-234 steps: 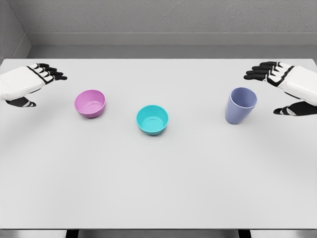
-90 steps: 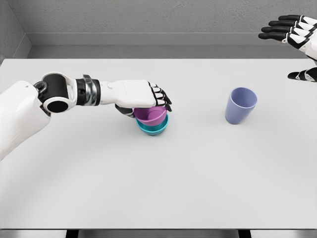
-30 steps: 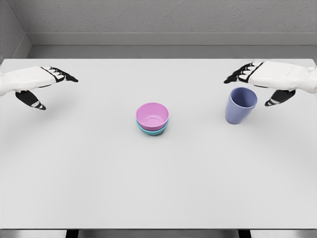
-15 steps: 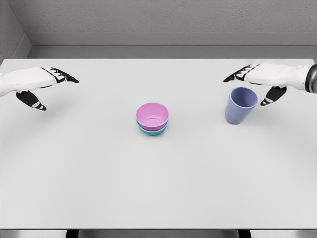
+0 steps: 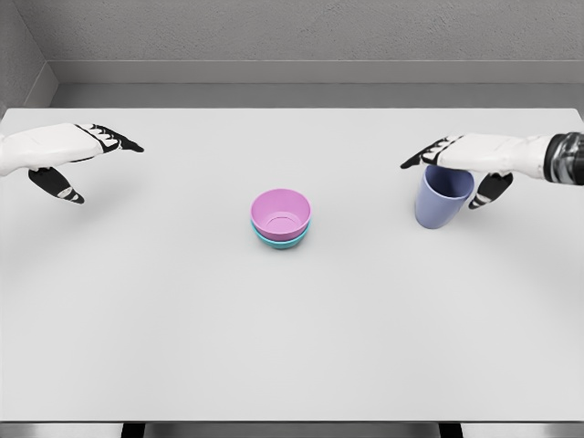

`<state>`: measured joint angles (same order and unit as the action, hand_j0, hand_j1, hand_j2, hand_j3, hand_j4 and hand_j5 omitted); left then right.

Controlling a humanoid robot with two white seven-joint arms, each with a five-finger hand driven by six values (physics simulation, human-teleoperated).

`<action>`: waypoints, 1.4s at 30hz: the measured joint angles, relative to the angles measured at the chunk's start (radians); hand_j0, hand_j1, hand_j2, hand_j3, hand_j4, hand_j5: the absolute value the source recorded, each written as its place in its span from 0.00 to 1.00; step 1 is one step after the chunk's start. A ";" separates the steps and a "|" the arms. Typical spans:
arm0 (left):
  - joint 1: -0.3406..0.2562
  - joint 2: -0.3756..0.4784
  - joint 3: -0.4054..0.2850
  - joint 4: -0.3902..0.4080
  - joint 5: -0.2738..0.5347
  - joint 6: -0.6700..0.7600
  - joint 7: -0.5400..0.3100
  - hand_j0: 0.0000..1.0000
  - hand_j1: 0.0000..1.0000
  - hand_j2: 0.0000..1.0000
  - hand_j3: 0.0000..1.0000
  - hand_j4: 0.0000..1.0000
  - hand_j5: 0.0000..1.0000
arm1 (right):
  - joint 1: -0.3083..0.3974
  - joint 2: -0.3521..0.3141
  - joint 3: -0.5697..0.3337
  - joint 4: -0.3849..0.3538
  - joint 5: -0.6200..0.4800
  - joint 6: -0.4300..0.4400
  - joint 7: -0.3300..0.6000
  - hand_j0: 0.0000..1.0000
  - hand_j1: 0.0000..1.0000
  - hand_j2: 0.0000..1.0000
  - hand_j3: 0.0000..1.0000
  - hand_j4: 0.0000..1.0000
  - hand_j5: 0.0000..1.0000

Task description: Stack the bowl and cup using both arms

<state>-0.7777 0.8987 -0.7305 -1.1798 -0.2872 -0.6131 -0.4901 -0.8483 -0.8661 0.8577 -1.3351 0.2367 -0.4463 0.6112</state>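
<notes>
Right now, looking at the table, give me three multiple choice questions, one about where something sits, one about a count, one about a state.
1. Where is the pink plastic bowl?
A. nested in the teal plastic bowl
B. inside the cup
C. in the left hand

2. How many bowls are on the white table?
A. one
B. two
C. three

3. What is the right hand doing?
A. lifting the cup
B. fingers spread above the lavender plastic cup, not closed
C. resting on the bowls

Answers: 1 A, the teal rim shows beneath it; 2 B, pink and teal; 3 B, the cup stands upright on the table.
</notes>
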 measured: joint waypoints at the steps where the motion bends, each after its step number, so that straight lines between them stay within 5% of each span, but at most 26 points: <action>1: 0.000 0.000 0.000 0.000 0.000 0.000 0.000 1.00 1.00 1.00 1.00 1.00 1.00 | 0.000 0.000 0.003 0.000 0.000 0.000 0.000 1.00 1.00 1.00 1.00 1.00 1.00; 4: 0.000 0.001 0.000 0.000 0.001 0.000 0.000 1.00 1.00 1.00 1.00 1.00 1.00 | 0.000 0.000 0.013 0.000 0.000 0.000 0.000 0.98 0.98 0.98 0.98 0.98 0.98; 6: 0.000 0.001 0.000 0.001 0.001 0.000 0.000 1.00 1.00 1.00 1.00 1.00 1.00 | 0.000 0.000 0.016 0.000 0.000 0.001 0.000 0.77 0.77 0.77 0.77 0.77 0.77; 11: 0.000 0.001 0.000 0.001 0.001 0.000 0.000 1.00 1.00 1.00 1.00 1.00 1.00 | 0.000 -0.001 0.026 -0.004 0.001 0.003 -0.003 0.64 0.64 0.64 0.64 0.64 0.64; 42: 0.000 -0.001 0.001 0.003 -0.004 0.000 -0.001 1.00 1.00 1.00 1.00 1.00 1.00 | -0.052 -0.012 -0.025 -0.042 -0.002 -0.013 0.000 0.65 0.65 0.65 0.65 0.65 0.65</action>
<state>-0.7777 0.8979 -0.7296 -1.1766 -0.2911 -0.6131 -0.4913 -0.9004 -0.8781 0.8323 -1.3770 0.2348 -0.4597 0.6114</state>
